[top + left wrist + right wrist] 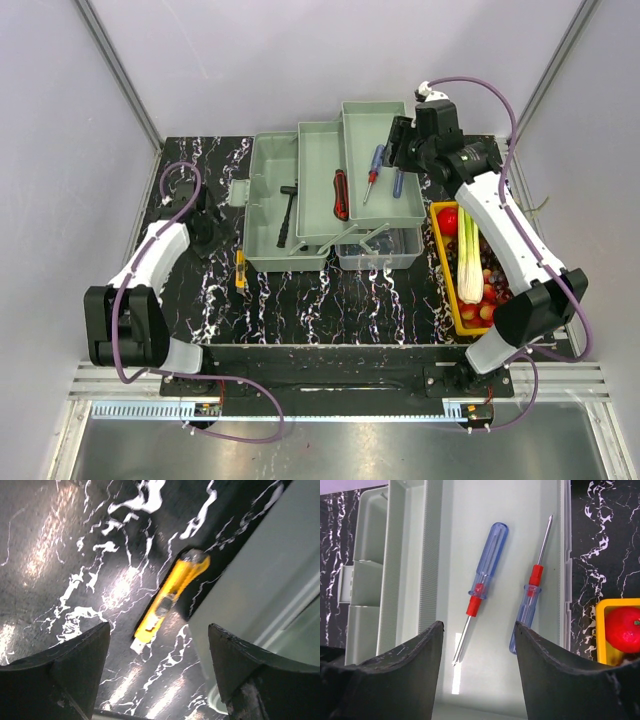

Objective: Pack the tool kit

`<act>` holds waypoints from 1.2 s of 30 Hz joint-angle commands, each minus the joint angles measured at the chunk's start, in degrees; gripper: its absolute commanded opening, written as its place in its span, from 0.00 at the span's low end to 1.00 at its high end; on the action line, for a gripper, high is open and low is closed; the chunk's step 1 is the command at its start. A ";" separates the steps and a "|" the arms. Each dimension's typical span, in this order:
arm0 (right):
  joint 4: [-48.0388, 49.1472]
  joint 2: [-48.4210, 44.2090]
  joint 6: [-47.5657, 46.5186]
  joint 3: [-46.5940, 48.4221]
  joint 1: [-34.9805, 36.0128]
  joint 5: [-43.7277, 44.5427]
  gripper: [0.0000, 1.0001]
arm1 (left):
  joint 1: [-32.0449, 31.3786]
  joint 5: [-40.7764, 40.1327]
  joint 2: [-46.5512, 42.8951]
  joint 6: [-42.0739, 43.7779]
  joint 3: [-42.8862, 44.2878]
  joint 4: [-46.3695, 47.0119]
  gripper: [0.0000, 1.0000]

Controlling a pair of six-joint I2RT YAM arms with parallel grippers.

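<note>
The tool kit (275, 215) stands open in mid-table, a grey box with pale green fold-out trays (322, 165). A black hammer (289, 216) lies in its left part and a red-black knife (341, 193) in the middle tray. Two blue-and-red screwdrivers (482, 580) (532, 595) lie in the right tray (385, 205). My right gripper (479, 650) is open and empty above them; the top view shows it too (398, 150). A yellow cutter (170, 597) lies on the table beside the box wall (260, 580), also in the top view (240, 268). My left gripper (159, 655) is open and empty just short of the cutter.
A yellow tray of vegetables (448, 280) stands right of the kit, with a red tomato (624, 629) at its far end. The black marble table (200, 290) is bounded by grey walls on the left, back and right.
</note>
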 commanded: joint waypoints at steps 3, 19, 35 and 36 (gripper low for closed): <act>1.25 -2.90 4.31 -2.09 -0.26 -4.91 0.64 | -0.19 1.05 0.55 1.69 -6.47 5.80 0.70; 0.72 -1.76 5.54 -1.13 -1.23 -10.28 0.66 | -9.42 -8.87 1.51 1.17 -16.33 16.70 0.71; 0.72 -3.52 6.60 -3.94 -2.37 -9.84 0.66 | -7.84 -12.66 3.19 -5.25 -15.98 11.96 0.33; 0.72 -3.52 6.69 -4.12 -2.37 -9.84 0.66 | -7.49 -12.13 3.10 -5.25 -15.98 12.05 0.32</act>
